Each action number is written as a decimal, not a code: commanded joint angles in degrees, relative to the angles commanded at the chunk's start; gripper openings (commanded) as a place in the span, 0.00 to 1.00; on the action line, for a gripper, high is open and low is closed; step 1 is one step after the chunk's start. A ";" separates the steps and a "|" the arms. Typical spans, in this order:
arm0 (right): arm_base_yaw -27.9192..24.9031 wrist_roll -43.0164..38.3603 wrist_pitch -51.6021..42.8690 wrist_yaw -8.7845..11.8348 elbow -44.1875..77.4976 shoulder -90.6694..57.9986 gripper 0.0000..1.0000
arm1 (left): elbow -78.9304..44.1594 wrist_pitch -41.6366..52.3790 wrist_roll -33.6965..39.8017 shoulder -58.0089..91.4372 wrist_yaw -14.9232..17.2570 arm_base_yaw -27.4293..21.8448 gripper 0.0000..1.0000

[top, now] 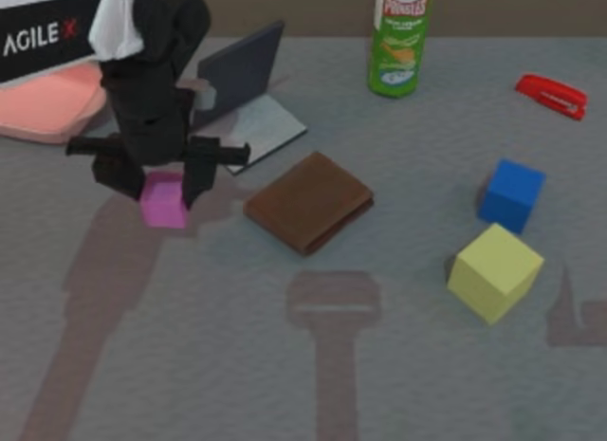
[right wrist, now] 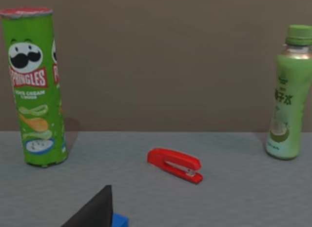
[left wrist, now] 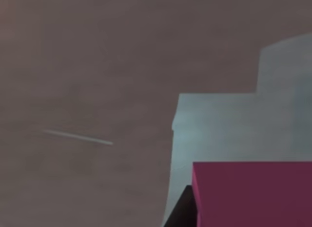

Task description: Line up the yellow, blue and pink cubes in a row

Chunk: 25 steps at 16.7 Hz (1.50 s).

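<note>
Matte pink cube (top: 163, 200) — grey cloth-like table (top: 285, 365)

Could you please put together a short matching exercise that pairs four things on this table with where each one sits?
Things:
1. pink cube
2. yellow cube
3. red stapler
4. brown wallet

Places:
A. far right corner
B. middle of the table
C. between the left gripper fingers
D. just in front of the blue cube

Pairs: 1-C, 2-D, 3-A, 4-B
</note>
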<state>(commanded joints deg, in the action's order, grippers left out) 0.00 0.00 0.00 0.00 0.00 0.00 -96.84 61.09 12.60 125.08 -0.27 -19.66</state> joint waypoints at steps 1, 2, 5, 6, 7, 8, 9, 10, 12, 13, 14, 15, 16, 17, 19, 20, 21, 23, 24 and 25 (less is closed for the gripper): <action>0.00 0.00 0.00 0.00 0.00 0.00 1.00 | -2.42 1.29 4.08 1.40 -0.08 -3.31 0.00; 0.00 0.00 0.00 0.00 0.00 0.00 1.00 | -4.93 2.65 8.50 2.84 -0.16 -6.84 0.00; 0.00 0.00 0.00 0.00 0.00 0.00 1.00 | -12.55 6.76 22.62 7.05 -0.36 -18.07 0.00; 0.00 0.00 0.00 0.00 0.00 0.00 1.00 | -14.96 8.02 27.11 8.28 -0.43 -21.71 0.00; 0.00 0.00 0.00 0.00 0.00 0.00 1.00 | -17.19 9.13 31.11 9.32 -0.51 -25.15 0.00; 0.00 0.00 0.00 0.00 0.00 0.00 1.00 | -19.24 10.09 34.58 10.18 -0.60 -28.33 0.00; 0.00 0.00 0.00 0.00 0.00 0.00 1.00 | -20.99 10.87 37.39 10.83 -0.71 -31.04 0.00; 0.00 0.00 0.00 0.00 0.00 0.00 1.00 | -22.44 11.47 39.63 11.29 -0.82 -33.24 0.00; 0.00 0.00 0.00 0.00 0.00 0.00 1.00 | -24.15 12.13 42.23 11.70 -0.99 -35.80 0.00; 0.00 0.00 0.00 0.00 0.00 0.00 1.00 | -24.41 12.21 42.62 11.75 -1.03 -36.18 0.00; 0.00 0.00 0.00 0.00 0.00 0.00 1.00 | -24.41 12.21 42.62 11.75 -1.03 -36.18 0.00; 0.00 0.00 0.00 0.00 0.00 0.00 1.00 | -24.41 12.21 42.62 11.75 -1.03 -36.18 0.00; 0.00 0.00 0.00 0.00 0.00 0.00 1.00 | -24.41 12.21 42.62 11.75 -1.03 -36.18 0.00; 0.00 0.00 0.00 0.00 0.00 0.00 1.00 | -24.27 12.09 42.48 11.51 -0.96 -36.03 0.00; 0.00 0.00 0.00 0.00 0.00 0.00 1.00 | -23.34 11.10 42.45 11.69 -0.96 -36.03 0.00; 0.00 0.00 0.00 0.00 0.00 0.00 1.00 | -22.17 9.72 42.52 11.96 -0.98 -35.96 0.00; 0.00 0.00 0.00 0.00 0.00 0.00 1.00 | -20.70 7.84 42.61 12.34 -0.98 -35.91 0.00; 0.00 0.00 0.00 0.00 0.00 0.00 1.00 | -17.33 3.18 42.64 13.28 -0.95 -35.95 0.00; 0.00 0.00 0.00 0.00 0.00 0.00 1.00 | -15.70 1.08 42.62 13.73 -0.94 -36.02 0.00; 0.00 0.00 0.00 0.00 0.00 0.00 1.00 | -14.39 -0.46 42.60 14.11 -0.95 -36.09 0.00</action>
<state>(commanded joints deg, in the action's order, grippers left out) 0.00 0.00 0.00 0.00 0.00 0.00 -111.23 60.64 55.21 139.19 -1.22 -55.75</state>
